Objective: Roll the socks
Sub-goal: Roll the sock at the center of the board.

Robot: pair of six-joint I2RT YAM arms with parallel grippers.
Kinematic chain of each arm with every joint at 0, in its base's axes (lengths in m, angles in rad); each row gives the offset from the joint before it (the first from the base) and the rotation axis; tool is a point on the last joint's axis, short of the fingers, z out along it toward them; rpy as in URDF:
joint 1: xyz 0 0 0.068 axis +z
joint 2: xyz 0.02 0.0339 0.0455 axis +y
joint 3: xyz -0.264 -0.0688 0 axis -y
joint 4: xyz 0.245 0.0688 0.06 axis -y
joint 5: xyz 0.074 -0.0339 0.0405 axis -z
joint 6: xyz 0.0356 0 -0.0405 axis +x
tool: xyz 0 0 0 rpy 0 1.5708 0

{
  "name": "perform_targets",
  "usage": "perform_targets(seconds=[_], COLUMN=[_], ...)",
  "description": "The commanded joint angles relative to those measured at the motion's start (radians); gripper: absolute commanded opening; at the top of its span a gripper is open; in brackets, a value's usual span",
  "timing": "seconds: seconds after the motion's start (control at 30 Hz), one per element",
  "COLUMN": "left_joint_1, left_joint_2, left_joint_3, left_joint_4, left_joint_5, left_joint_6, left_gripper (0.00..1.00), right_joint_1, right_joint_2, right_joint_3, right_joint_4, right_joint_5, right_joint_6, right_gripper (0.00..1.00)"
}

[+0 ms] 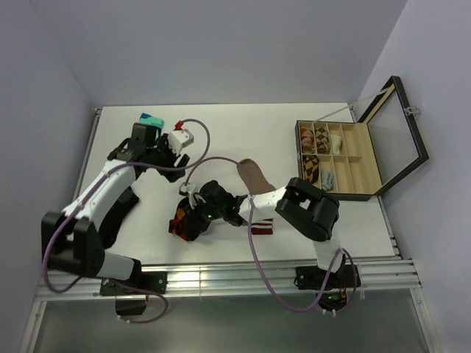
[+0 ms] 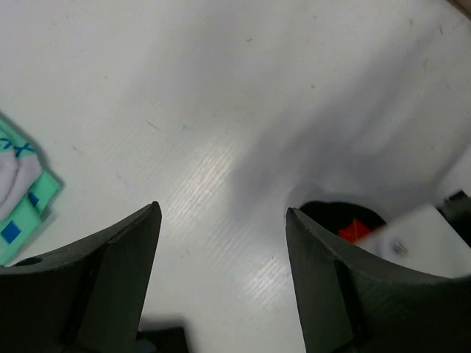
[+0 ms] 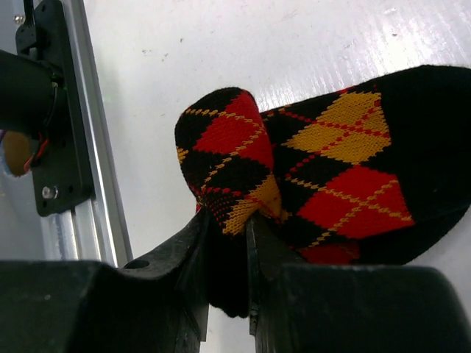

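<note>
The black, red-and-yellow argyle fabric sock (image 3: pixel 338 169) is pinched at a fold by the right gripper (image 3: pixel 228 220), while the left gripper (image 2: pixel 221 213) is held wide apart, empty.

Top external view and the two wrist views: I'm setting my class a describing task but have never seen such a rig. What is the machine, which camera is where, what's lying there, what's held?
Two robot arms are bolted to a table; the overhead camera shows both. Each wrist carries a camera looking past its own fingers. The left gripper hangs open near a teal packet. The right gripper pinches the black argyle sock. A tan sock and an open compartment box lie nearby.
</note>
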Motion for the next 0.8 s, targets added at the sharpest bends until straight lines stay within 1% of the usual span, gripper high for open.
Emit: perform_targets(seconds=[0.0, 0.03, 0.13, 0.27, 0.3, 0.37, 0.4, 0.43, 0.5, 0.67, 0.77], left_joint_1=[-0.005, -0.005, -0.005, -0.005, -0.006, -0.006, -0.006, -0.006, -0.006, -0.008, -0.021], left_joint_2=[-0.165, -0.227, -0.332, -0.423, -0.441, -0.505, -0.53, -0.573, -0.628, -0.696, -0.717], left_joint_3=[-0.108, -0.155, -0.237, -0.321, -0.337, -0.39, -0.404, -0.433, -0.455, -0.539, -0.585], left_joint_4=[0.025, 0.025, 0.012, -0.029, -0.031, -0.026, -0.031, -0.04, -0.058, -0.152, -0.158], left_joint_5=[-0.025, -0.028, -0.025, -0.012, -0.002, 0.003, 0.014, 0.029, 0.067, 0.139, 0.15], left_joint_6=[0.131, 0.169, 0.245, 0.345, 0.358, 0.394, 0.409, 0.437, 0.467, 0.559, 0.582], left_gripper=[0.74, 0.74, 0.76, 0.79, 0.8, 0.84, 0.85, 0.85, 0.89, 0.89, 0.89], right_joint_1=[-0.014, -0.02, -0.034, -0.054, -0.062, -0.069, -0.077, -0.083, -0.098, -0.126, -0.135], right_joint_2=[0.125, 0.14, 0.17, 0.206, 0.213, 0.229, 0.234, 0.239, 0.245, 0.259, 0.276], right_joint_3=[0.006, 0.017, 0.063, 0.129, 0.158, 0.182, 0.199, 0.207, 0.222, 0.261, 0.294], right_joint_4=[-0.436, -0.449, -0.503, -0.595, -0.64, -0.677, -0.702, -0.713, -0.739, -0.791, -0.831], right_joint_5=[0.019, 0.0, -0.032, -0.055, -0.06, -0.075, -0.086, -0.089, -0.103, -0.121, -0.124], right_joint_6=[-0.054, -0.057, -0.053, -0.072, -0.077, -0.094, -0.099, -0.105, -0.111, -0.137, -0.155], right_gripper=[0.0, 0.0, 0.0, 0.0, 0.0, 0.0, 0.0, 0.0, 0.0, 0.0, 0.0])
